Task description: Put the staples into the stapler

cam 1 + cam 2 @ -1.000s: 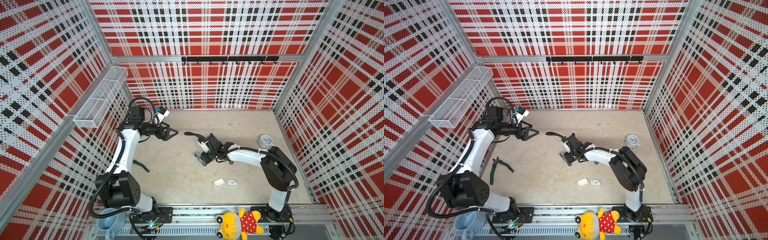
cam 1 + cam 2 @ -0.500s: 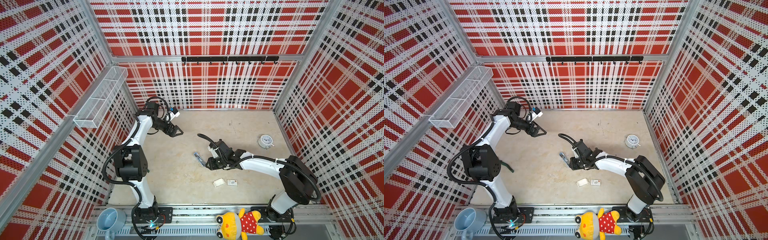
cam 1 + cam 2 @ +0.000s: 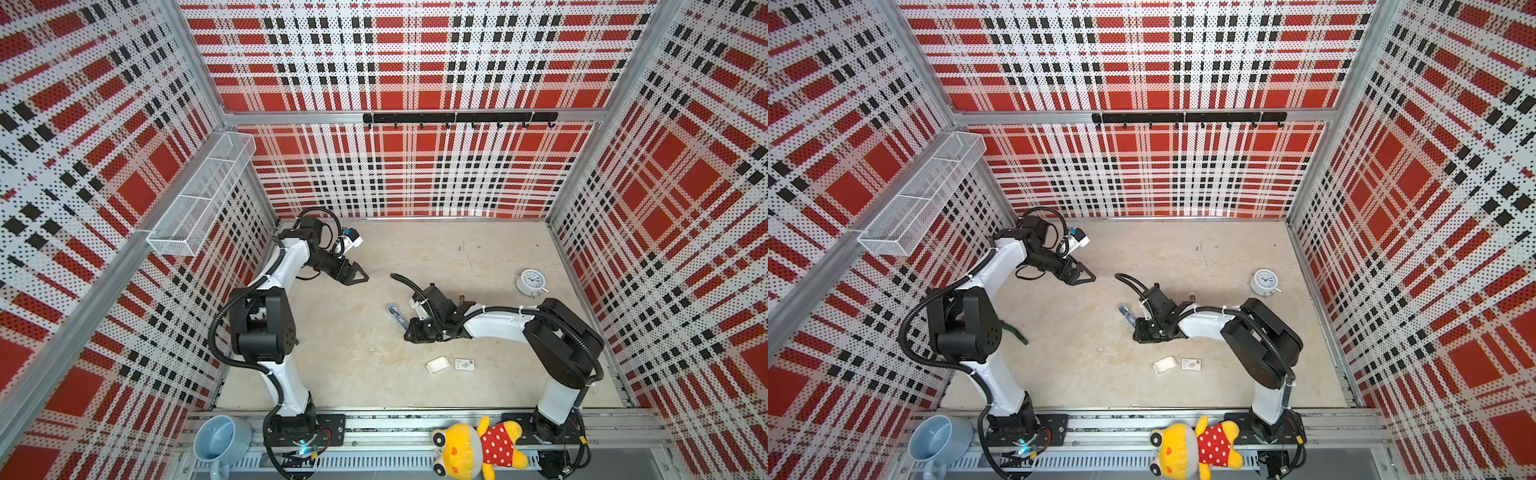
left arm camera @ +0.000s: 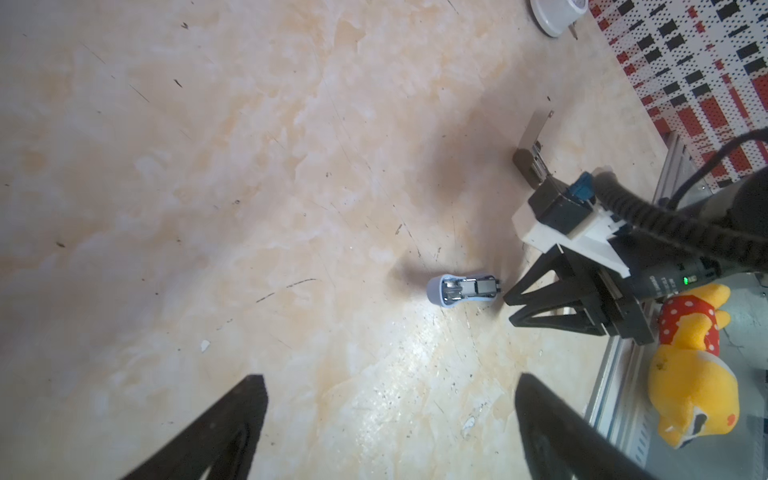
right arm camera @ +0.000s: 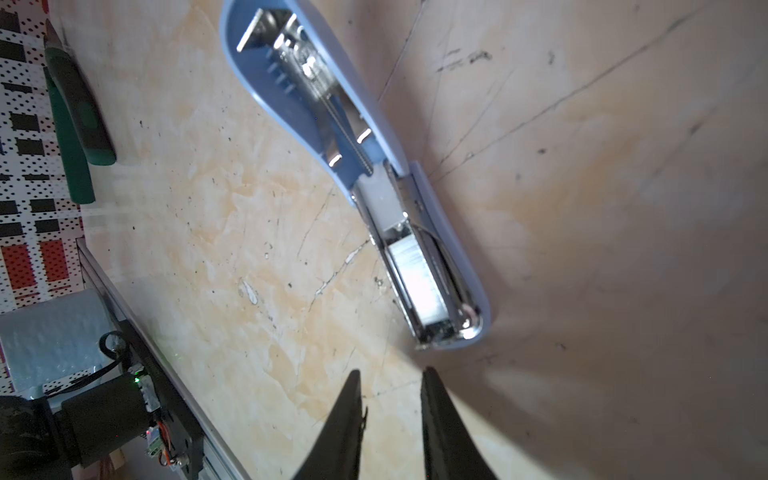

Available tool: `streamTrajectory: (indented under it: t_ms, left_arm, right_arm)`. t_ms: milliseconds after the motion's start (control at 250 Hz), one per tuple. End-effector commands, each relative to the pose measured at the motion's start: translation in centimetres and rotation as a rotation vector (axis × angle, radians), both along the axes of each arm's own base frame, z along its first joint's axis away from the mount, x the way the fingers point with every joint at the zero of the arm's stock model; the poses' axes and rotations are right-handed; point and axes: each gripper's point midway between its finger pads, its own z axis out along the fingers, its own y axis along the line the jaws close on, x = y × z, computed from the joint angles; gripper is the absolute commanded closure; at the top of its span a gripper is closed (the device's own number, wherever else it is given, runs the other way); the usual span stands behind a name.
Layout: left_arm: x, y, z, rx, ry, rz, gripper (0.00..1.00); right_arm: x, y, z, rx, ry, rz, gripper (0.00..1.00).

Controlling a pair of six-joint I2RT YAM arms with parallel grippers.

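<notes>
The stapler (image 5: 376,195) lies on the table (image 5: 208,249), hinged wide open, with its blue lid (image 5: 266,83) folded back and its metal channel (image 5: 461,318) facing up. A silver block, the staples (image 5: 415,270), sits inside that channel near its front end, so I judge the loading itself done. My right gripper (image 5: 391,372) hangs just short of the stapler's front end, fingers almost together with a narrow gap, pinching nothing. My left gripper (image 4: 390,377) hovers well apart from the stapler, fingers spread wide and empty. The white tray (image 3: 437,365) lies nearer the table's front edge. What seems left is folding the lid shut over the staples.
</notes>
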Motion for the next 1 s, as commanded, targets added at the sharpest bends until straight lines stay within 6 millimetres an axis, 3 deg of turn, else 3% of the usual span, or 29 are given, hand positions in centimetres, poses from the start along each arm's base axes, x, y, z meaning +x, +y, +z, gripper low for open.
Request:
streamTrajectory:
  t_ms: [0,232,580,996]
  left_arm:
    - [-0.4,-0.4,1.3,0.010,-0.070,-0.027,0.05]
    - [-1.7,-0.9,0.0,0.091,-0.102,-0.100,0.06]
    - [-2.9,-1.0,-0.2,0.115,-0.113,-0.126,0.07]
    - [-3.6,-0.3,-1.6,0.153,-0.111,-0.135,0.08]
  right_arm:
    - [1.5,0.7,0.6,0.030,-0.040,-0.004,0.74]
    - [2.1,-0.5,-0.4,0.002,-0.043,-0.025,0.75]
    - [3.1,-1.2,-1.1,-0.071,-0.062,-0.028,0.77]
    - [3.4,-2.1,1.8,-0.081,-0.145,-0.019,0.76]
